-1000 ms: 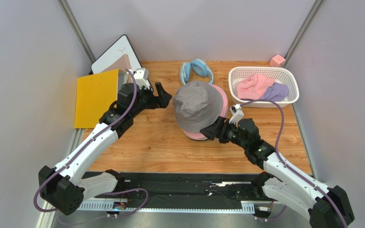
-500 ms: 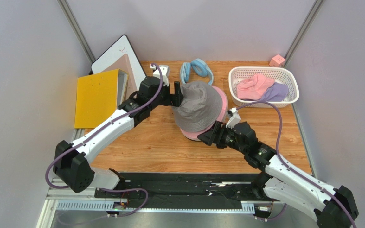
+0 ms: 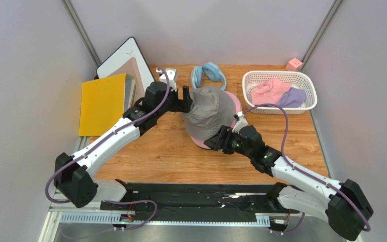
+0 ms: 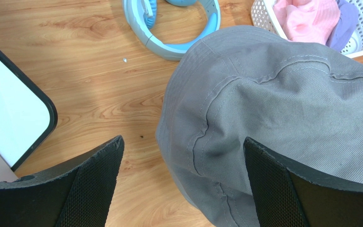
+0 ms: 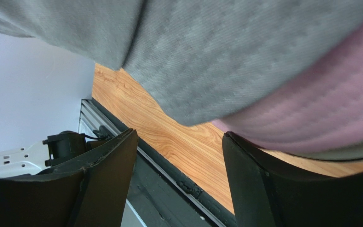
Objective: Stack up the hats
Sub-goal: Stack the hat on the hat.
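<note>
A: Where's the grey hat (image 3: 210, 113)?

B: Centre of the table (image 3: 155, 151), crown up, sitting over a pink hat (image 3: 237, 108). The pink rim peeks out at its 3 and 6 o'clock.

A: Claws?

B: Left gripper (image 3: 187, 99) is at the hat's 9–10 o'clock, jaws wide. The brim edge lies between them, nothing pinched. Right gripper (image 3: 214, 142) is at approx. 6 o'clock, low by the brim, jaws apart too, no cloth caught (its wrist cam shows grey brim and pink quilted fabric just past the fingertips).

A: How'll it handle?

B: Prob. light and floppy. The brim sags and won't keep its shape. Not fragile, not slippery. I'd pinch the brim close to the crown seam, on opposite sides w/ both arms, so it doesn't fold or drag the pink one askew.

A: Other cloth items?

B: Crumpled pink cloth (image 3: 270, 91) and lavender cloth (image 3: 292, 97), both in the white basket (image 3: 251, 75) at the table's 2 o'clock.
</note>
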{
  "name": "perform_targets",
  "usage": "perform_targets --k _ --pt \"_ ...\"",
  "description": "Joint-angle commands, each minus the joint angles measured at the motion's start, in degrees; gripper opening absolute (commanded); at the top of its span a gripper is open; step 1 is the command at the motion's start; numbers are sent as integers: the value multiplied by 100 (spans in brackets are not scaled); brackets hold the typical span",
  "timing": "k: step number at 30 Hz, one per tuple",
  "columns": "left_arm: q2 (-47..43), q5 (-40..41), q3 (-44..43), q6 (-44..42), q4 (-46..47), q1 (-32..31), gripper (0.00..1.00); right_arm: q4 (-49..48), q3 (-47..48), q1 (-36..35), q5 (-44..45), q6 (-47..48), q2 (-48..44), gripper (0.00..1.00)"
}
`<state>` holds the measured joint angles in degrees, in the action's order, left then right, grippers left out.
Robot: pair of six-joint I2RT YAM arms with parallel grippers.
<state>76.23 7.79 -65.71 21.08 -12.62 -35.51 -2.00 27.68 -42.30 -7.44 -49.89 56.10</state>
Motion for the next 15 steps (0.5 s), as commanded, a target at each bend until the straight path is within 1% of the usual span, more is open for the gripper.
perform_targets --k 1,5,10,15 --pt "-213 47 32 -122 -38 -9 99 -889 334 -24 -125 -3 147 70" --pt "-248 65 23 -131 -56 -18 99 -1031 255 -32 -196 -144 69 69" --pt "-310 38 15 -122 -65 -18 99 -890 281 -24 129 -21 112 68" --pt "-389 -14 15 -69 -65 -18 99 -1328 185 -24 199 14 454 60"
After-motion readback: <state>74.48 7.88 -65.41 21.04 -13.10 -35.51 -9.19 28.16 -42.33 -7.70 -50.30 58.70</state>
